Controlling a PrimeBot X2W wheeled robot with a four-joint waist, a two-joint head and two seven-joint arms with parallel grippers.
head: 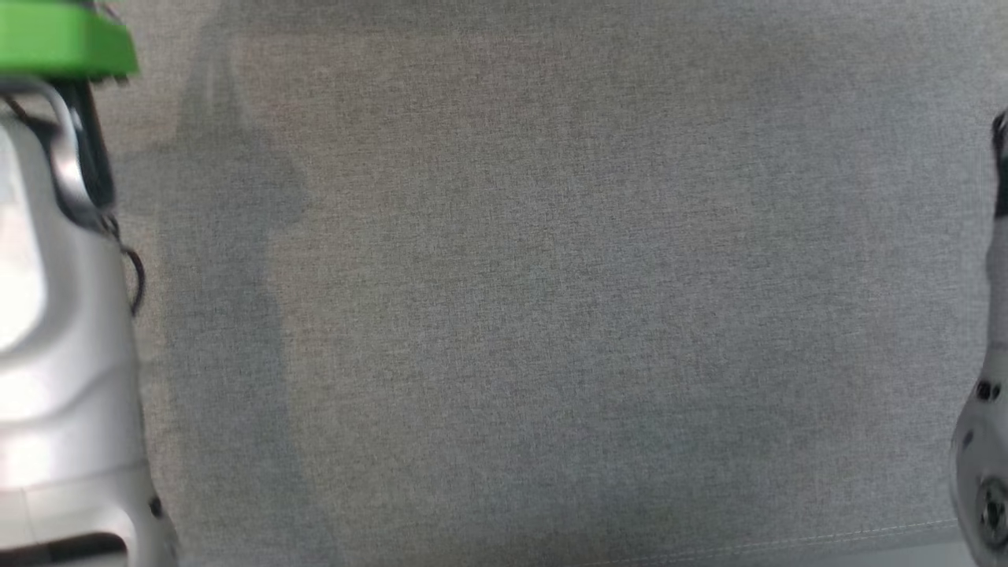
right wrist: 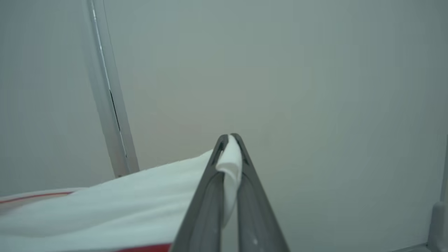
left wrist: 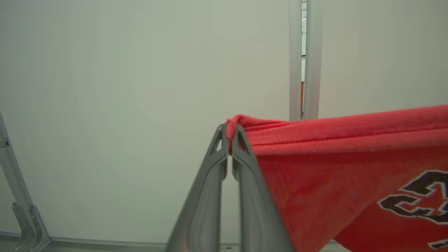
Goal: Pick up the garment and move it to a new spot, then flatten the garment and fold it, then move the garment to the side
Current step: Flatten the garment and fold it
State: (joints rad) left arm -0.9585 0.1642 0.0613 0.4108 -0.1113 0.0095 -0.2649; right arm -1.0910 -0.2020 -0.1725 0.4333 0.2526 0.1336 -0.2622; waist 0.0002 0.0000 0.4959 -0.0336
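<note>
Left gripper (left wrist: 230, 130) fingers sit close to the lens, pinched tight on a bunched red edge of the garment (left wrist: 332, 175). The cloth stretches taut off to that view's right, with dark outlined lettering (left wrist: 416, 199) on its face. In the right wrist view, the right gripper (right wrist: 230, 137) is clamped on a fold of the white sleeve (right wrist: 140, 199). The sleeve spreads to that view's left, a thin red stripe (right wrist: 38, 196) along it. The garment is held in the air by both grippers, against a pale wall (left wrist: 122, 87), with a metal upright (left wrist: 302, 59) behind it. The head view gives the grey woven surface (head: 551, 315), the pale left forearm (head: 55, 354) under a green part (head: 63, 39) at the left edge, and the right arm (head: 980, 441) at the right edge
</note>
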